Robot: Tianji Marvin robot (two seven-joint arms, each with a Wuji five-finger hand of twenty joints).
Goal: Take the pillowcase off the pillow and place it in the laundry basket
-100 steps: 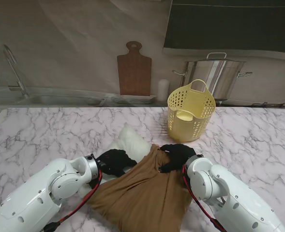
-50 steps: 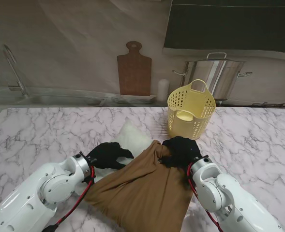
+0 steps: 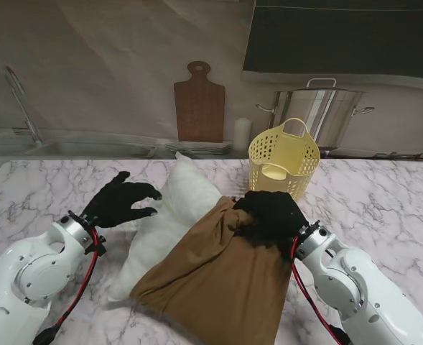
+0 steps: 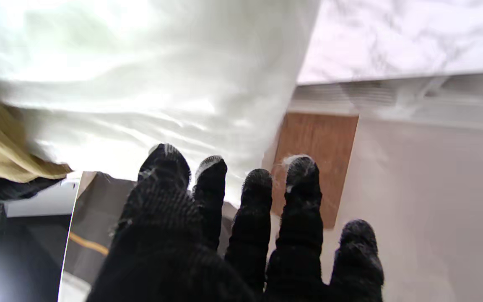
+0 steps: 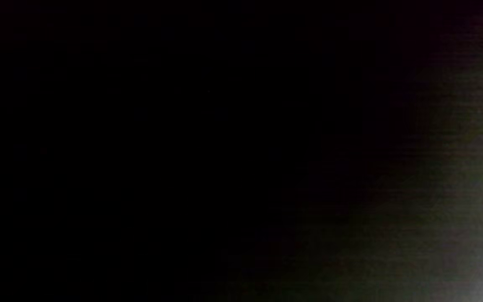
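One marble table [image 3: 383,194] fills the stand view. On it lies one white pillow [image 3: 164,226], about half out of one brown pillowcase [image 3: 218,284]; the bare white end points away from me toward the back wall, and the covered end lies nearer to me. One yellow laundry basket [image 3: 284,164] stands upright on the table just beyond the pillowcase, on the right. Two black-gloved hands show. The right hand [image 3: 270,215] is clenched on a bunch of pillowcase fabric at its open edge; its wrist view is almost wholly dark. The left hand [image 3: 119,201] holds nothing, fingers [image 4: 301,197] spread, just left of the pillow's bare end. One wooden cutting board [image 3: 199,104] and one steel pot [image 3: 324,113] stand at the back.
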